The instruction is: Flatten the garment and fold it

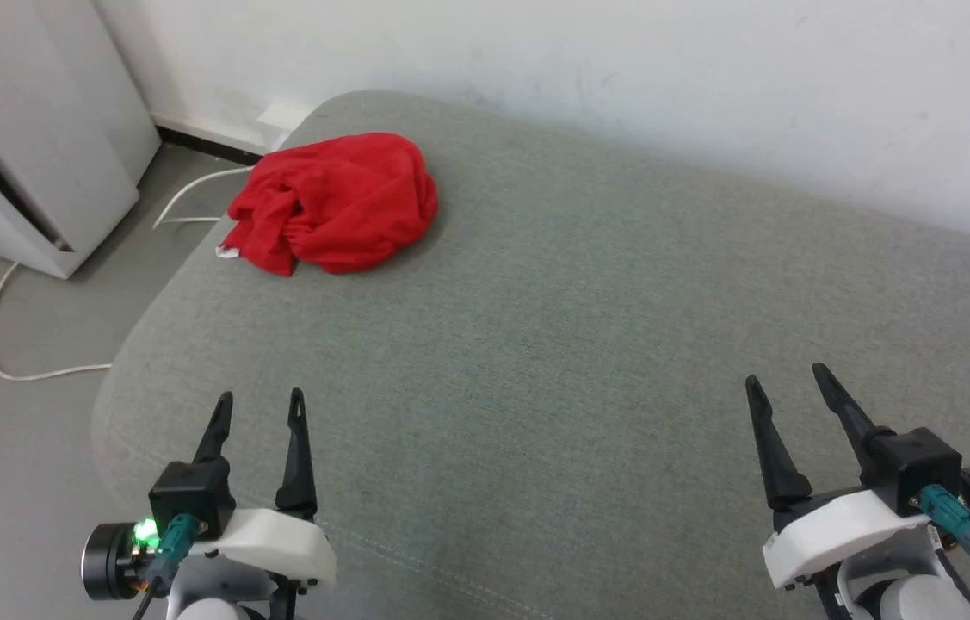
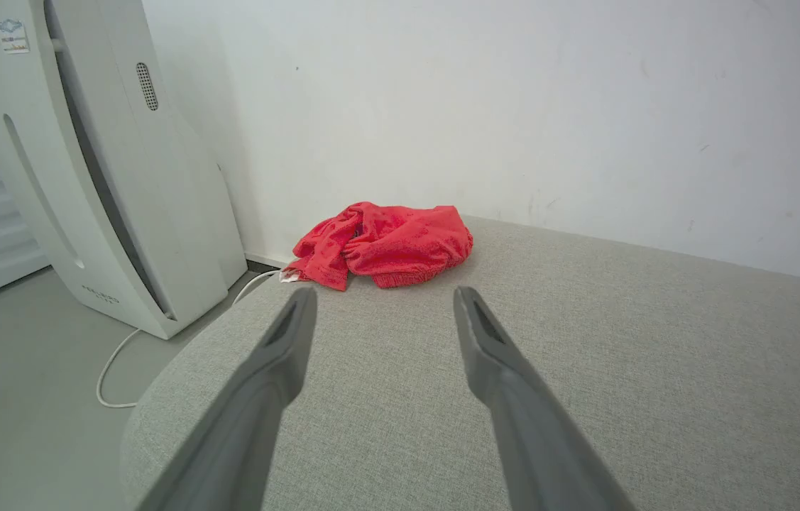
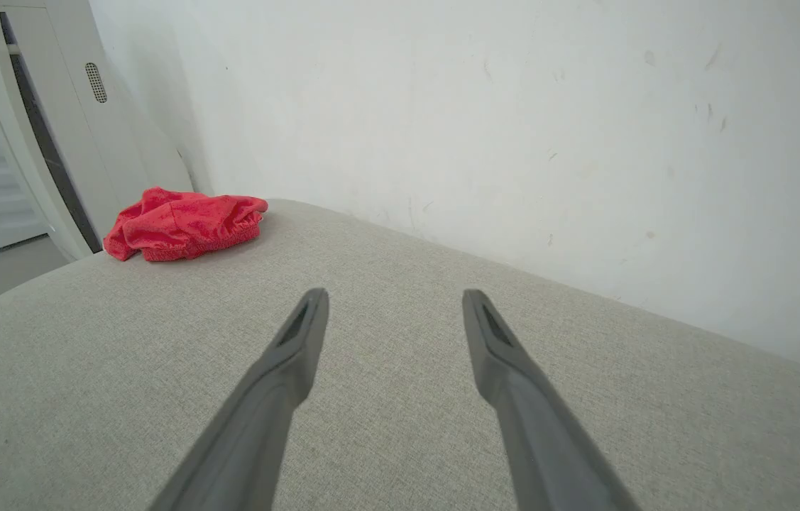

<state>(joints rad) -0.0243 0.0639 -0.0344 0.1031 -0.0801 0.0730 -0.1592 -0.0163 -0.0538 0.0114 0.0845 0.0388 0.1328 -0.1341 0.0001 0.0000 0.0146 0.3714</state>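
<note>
Soft cloth on coarse woven upholstery
The garment (image 1: 334, 202) was thin, matt red fabric; the seat (image 1: 588, 344) a rough grey weave; the white appliance (image 1: 28, 146) beside it smooth, faintly glossy plastic.

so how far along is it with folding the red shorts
Done: nothing yet; the garment lies bunched in a heap at the far left corner of the cushion. In hand: nothing; the left gripper and right gripper are both open and empty, near the front edge, apart from it. Left: reach it, spread it flat, then fold.
</note>
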